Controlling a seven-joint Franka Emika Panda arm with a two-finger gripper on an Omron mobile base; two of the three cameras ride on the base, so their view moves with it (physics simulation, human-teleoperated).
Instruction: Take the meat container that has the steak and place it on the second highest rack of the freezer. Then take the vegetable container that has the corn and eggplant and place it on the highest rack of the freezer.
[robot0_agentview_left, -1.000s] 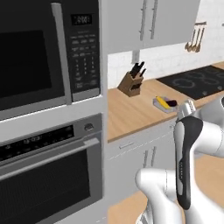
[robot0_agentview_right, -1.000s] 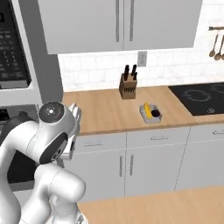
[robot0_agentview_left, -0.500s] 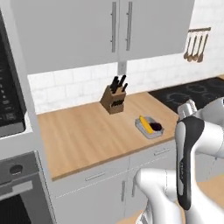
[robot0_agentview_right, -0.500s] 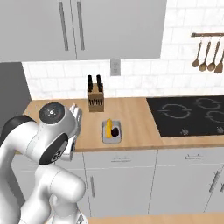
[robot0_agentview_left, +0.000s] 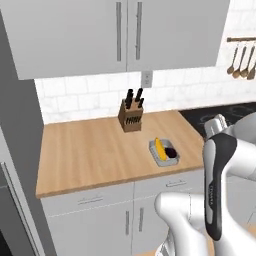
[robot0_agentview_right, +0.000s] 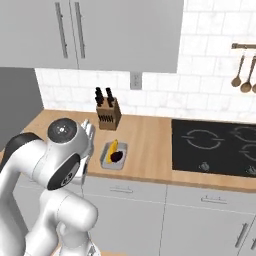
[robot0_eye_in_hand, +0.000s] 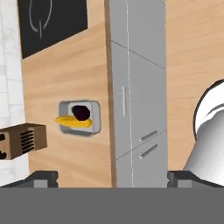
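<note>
Scene: While the white arm with dark joints is rising at the lower edge of both base views, a wooden counter (robot0_agentview_left: 100, 150) is stretching across a kitchen under pale grey wall cabinets (robot0_agentview_left: 125, 32).
Vegetable container: the shallow grey rectangular tray with a raised rim (robot0_agentview_left: 163, 152) (robot0_agentview_right: 114, 154) (robot0_eye_in_hand: 78, 118) is sitting flat on the counter close to its front edge, at about 4 o'clock from the knife block in the left base view.
Corn: the bright yellow elongated cob (robot0_agentview_left: 159, 147) (robot0_agentview_right: 113, 146) (robot0_eye_in_hand: 72, 123) is lying inside the tray along one side.
Dark piece: a rounded dark purple-black lump (robot0_agentview_left: 171, 152) (robot0_agentview_right: 116, 156) (robot0_eye_in_hand: 80, 112) is lying in the tray just beside the cob, touching or nearly touching it.
Knife block: a brown wooden block holding black-handled knives (robot0_agentview_left: 131, 116) (robot0_agentview_right: 108, 112) (robot0_eye_in_hand: 22, 140) is standing near the white tiled wall, apart from the tray.
Cooktop: a flat black hob with pale ring marks (robot0_agentview_right: 215, 147) (robot0_agentview_left: 220, 116) (robot0_eye_in_hand: 52, 24) is lying set into the counter at 3 o'clock from the tray in the right base view.
Utensils: wooden spoons (robot0_agentview_right: 242, 75) are hanging from a rail on the wall above the hob.
Gripper: the two-finger gripper (robot0_eye_in_hand: 111, 177) is hanging well above the floor and the grey drawer fronts (robot0_eye_in_hand: 135, 109); its jaws are standing spread wide with nothing between them, the dark fingertips (robot0_eye_in_hand: 41, 177) showing at the lower corners of the hand view, the tray at about 11 o'clock from the gap.
</note>
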